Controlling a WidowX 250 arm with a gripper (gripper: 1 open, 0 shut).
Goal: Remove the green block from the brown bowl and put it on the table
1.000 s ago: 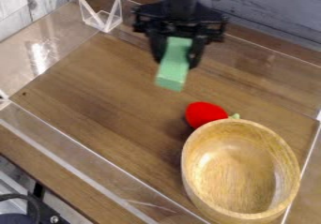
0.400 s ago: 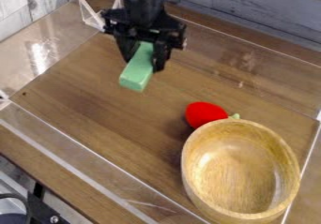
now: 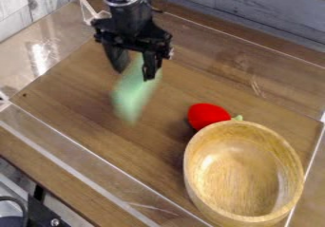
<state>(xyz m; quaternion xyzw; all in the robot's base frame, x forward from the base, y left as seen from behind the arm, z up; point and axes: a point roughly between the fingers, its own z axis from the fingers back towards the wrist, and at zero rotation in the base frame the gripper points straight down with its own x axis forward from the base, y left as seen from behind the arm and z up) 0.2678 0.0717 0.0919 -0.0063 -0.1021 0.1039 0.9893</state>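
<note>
Compared with the earlier frame, the green block point(image 3: 132, 92) has dropped lower in the view, away from the black gripper point(image 3: 135, 64), whose fingers have spread; the arm has shifted slightly left. To the right, a red rounded toy vegetable point(image 3: 206, 115) with a green stem sits on the dark brown wood-grain table point(image 3: 76, 96), just beside the upper rim of the wide, light tan wooden bowl point(image 3: 244, 172); both are well apart from the block, and neither lies between it and the tabletop under it. Clear plastic walls point(image 3: 76, 155) edge the table; a small clear angular piece point(image 3: 97, 16) stands near the gripper at the upper left; a black cable point(image 3: 15, 202) curls at the lower left corner.

The gripper is open, one finger toward each side of the block's upper end; whether either still touches it cannot be told. The block is smeared by motion blur, over the left part of the table and outside the bowl; its long axis runs from top to bottom of the view, the upper end leaning slightly right; whether its lower end touches the wood is unclear.
</note>
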